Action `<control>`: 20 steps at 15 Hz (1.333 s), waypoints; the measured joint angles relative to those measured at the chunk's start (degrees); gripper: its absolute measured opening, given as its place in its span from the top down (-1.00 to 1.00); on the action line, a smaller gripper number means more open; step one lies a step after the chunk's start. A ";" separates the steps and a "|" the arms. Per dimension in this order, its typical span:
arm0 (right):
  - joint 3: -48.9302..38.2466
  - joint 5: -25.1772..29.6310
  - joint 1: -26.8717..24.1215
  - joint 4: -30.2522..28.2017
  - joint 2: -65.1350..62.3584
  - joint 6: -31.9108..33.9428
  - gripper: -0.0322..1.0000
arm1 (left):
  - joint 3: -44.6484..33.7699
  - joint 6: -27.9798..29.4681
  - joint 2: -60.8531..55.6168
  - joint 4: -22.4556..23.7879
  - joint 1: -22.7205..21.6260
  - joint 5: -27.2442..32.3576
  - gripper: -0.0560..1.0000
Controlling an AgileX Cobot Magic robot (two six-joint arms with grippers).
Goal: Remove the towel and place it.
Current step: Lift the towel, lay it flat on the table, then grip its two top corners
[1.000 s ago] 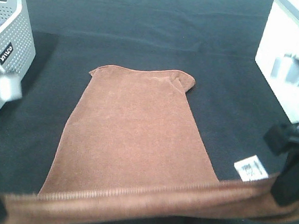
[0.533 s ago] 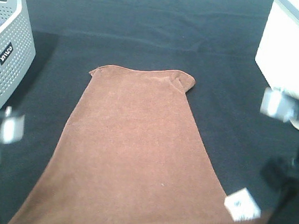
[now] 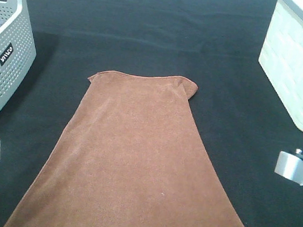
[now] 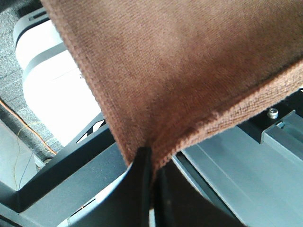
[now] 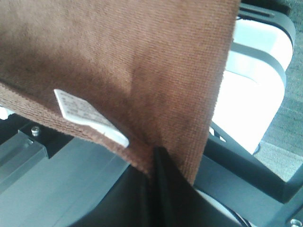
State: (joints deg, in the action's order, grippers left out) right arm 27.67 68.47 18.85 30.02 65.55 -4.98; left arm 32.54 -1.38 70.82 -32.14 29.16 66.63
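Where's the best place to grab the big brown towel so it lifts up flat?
By its two near corners, one per gripper, coming from the robot's side. The towel is wide and floppy, so a middle pinch would likely bunch it. The stitched hem gives a firm edge: the left gripper is shut on one corner, the right gripper on the corner by the white tag.

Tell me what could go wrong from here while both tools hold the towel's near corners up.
Each grip is thin: the left tool and right tool pinch only the very corner tip of the towel, so a tug could pull it free.
The towel's far edge lies on the black table covering; dragging may bunch it.
The grey basket stands close on the left and could snag a swinging hem.
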 joint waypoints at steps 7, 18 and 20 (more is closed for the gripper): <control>2.01 0.00 0.00 -0.69 0.00 0.00 0.94 | 0.00 0.63 0.00 0.00 0.00 0.00 0.89; 3.84 -4.64 0.00 -2.58 12.09 -2.12 0.91 | 7.51 1.38 12.43 5.10 0.00 0.86 0.89; 3.84 -4.87 -0.06 -2.58 14.27 -3.50 0.89 | 8.54 0.92 15.76 5.27 0.00 1.38 0.89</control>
State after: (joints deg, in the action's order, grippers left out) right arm 31.51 63.60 18.79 27.44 79.81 -8.48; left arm 41.08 -0.46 86.57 -26.87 29.16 68.01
